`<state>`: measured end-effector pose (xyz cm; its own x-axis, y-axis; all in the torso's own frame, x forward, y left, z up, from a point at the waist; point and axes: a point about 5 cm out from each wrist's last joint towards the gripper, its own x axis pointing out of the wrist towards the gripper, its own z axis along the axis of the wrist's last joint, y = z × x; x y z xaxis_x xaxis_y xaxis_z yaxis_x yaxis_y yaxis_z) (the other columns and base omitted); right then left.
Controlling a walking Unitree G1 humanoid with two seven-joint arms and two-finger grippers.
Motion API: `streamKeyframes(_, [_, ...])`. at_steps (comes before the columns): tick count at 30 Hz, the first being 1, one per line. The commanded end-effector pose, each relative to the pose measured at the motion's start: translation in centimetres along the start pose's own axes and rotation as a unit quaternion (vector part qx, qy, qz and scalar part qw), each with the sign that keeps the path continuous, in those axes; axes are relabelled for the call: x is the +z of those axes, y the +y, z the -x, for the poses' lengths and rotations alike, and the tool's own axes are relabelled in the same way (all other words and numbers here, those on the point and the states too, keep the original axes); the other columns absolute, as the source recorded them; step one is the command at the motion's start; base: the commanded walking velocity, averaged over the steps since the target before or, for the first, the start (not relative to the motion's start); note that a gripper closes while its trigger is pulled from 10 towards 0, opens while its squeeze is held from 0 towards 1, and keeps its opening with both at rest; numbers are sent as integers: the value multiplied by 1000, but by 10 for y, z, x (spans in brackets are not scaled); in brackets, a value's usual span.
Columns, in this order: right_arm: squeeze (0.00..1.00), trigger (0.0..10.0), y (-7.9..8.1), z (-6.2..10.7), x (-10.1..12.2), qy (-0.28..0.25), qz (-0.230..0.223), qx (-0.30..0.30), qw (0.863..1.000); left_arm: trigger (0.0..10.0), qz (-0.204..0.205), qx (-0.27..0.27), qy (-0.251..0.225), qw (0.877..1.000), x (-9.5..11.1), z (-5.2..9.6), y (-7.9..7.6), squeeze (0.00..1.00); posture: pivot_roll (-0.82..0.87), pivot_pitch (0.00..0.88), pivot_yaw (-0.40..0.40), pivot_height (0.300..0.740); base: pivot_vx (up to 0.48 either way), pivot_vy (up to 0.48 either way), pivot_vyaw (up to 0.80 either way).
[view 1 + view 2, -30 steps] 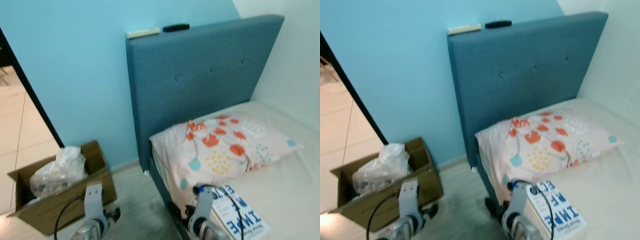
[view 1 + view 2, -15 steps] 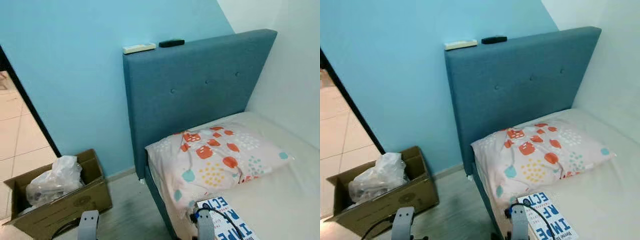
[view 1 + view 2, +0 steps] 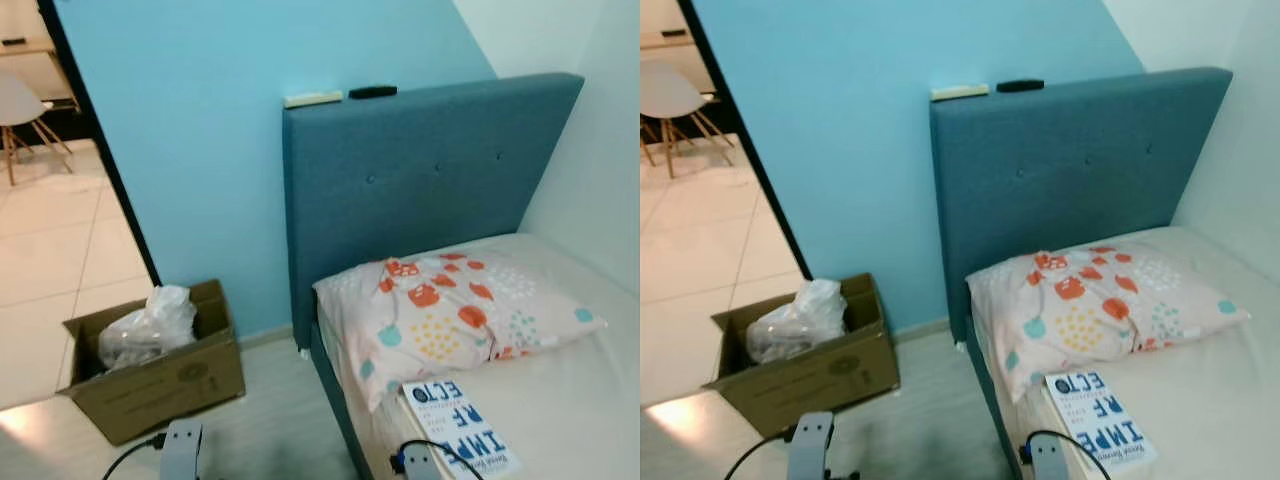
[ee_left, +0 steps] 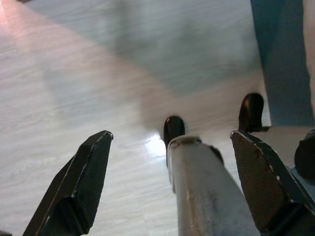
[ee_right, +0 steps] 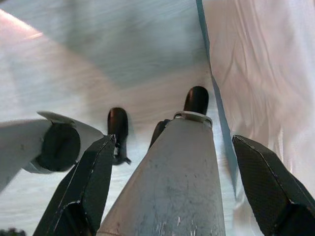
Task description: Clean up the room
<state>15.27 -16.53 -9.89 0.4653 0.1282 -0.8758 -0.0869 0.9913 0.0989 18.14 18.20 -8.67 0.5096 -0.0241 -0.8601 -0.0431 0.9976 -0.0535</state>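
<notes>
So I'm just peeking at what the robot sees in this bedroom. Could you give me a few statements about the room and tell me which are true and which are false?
1. A blue and white book lies on the bed beside the pillow with the orange and teal pattern. True.
2. The brown cardboard box stands on the mattress. False: it stands on the floor, next to the blue upholstered headboard.
3. A crumpled clear plastic bag sits in the box. True.
4. Nothing rests on top of the headboard. False: a white slim remote and a black slim remote lie there.
5. The left gripper holds the book. False: it is open, above the pale floor.
</notes>
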Motion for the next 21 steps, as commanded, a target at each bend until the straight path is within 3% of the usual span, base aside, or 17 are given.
streamKeyframes(1, [0, 10000, 0, 1, -12, 27, 10, -2, 1000, 10000, -10, -3, 4, 1000, -1, 0, -1, 0, -2, 0, -7, 740, -405, 0, 0])
streamKeyframes(21, [0, 10000, -6, 4, -20, 40, 18, -17, 999, 10000, -23, -10, 5, 1000, -1, 0, -3, 0, -6, 0, -8, 740, -406, 0, 0])
